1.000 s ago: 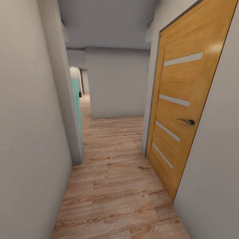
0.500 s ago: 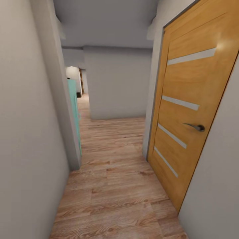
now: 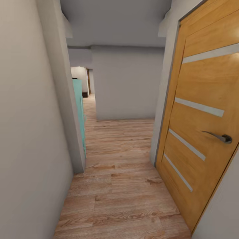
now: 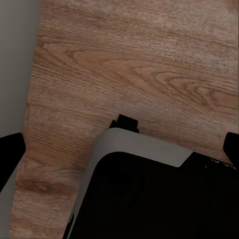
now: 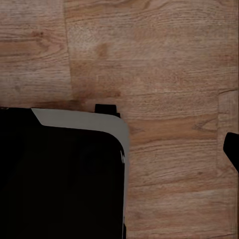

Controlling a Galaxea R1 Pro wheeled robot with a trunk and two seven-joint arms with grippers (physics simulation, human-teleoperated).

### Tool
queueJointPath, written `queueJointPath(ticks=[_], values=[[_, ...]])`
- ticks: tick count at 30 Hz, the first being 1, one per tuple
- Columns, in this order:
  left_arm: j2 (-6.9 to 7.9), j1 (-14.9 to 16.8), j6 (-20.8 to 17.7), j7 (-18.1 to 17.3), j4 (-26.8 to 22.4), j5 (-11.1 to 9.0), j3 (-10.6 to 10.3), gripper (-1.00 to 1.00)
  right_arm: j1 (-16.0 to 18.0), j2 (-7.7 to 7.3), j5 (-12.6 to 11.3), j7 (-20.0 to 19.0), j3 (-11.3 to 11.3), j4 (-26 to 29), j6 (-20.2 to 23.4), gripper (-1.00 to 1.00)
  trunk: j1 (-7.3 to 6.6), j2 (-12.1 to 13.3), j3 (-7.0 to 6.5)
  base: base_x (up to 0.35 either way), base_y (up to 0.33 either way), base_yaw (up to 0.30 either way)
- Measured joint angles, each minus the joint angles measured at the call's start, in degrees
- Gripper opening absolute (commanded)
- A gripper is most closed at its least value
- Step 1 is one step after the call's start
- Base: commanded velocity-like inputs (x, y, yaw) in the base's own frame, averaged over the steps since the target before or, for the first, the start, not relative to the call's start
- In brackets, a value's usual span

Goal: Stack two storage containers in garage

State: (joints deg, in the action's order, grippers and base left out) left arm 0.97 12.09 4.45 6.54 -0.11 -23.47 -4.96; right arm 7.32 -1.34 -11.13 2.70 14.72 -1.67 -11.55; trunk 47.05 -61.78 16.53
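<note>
Pale grey walls close in a narrow corridor, and a light wood-plank floor runs from the bottom of the head frame up toward its centre, where a blank grey partition blocks the straight line and the passage bends past it at the centre left. Along the right side of the frame stands a big orange-brown door, shut in its frame, with pale horizontal strips and a grey lever handle at the right edge. At the centre left a turquoise panel juts from behind the wall corner, too low to be another door.

Neither of the storage containers appears in these pictures, so their heading and long axis cannot be given; the robot looks to be in transit, with wood planks underfoot, not the garage's concrete.

Both wrist cameras look straight down at the planks past a black, pale-edged part of the robot's base, which suggests the arms hang lowered and tucked close for driving between the walls. From dark finger tips at the edges of those frames alone, I cannot tell how either set of jaws stands.
</note>
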Motion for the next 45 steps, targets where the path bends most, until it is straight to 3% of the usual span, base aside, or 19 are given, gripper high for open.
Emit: queueJointPath(ticks=[45], values=[[-0.08,0.01,0.07,-0.01,0.01,0.0,0.0,1.0,-0.01,-0.27,0.93,-0.13,1.13,0.0,0.1,1.0,0.0,0.0,0.0,0.319,-0.076,0.01]])
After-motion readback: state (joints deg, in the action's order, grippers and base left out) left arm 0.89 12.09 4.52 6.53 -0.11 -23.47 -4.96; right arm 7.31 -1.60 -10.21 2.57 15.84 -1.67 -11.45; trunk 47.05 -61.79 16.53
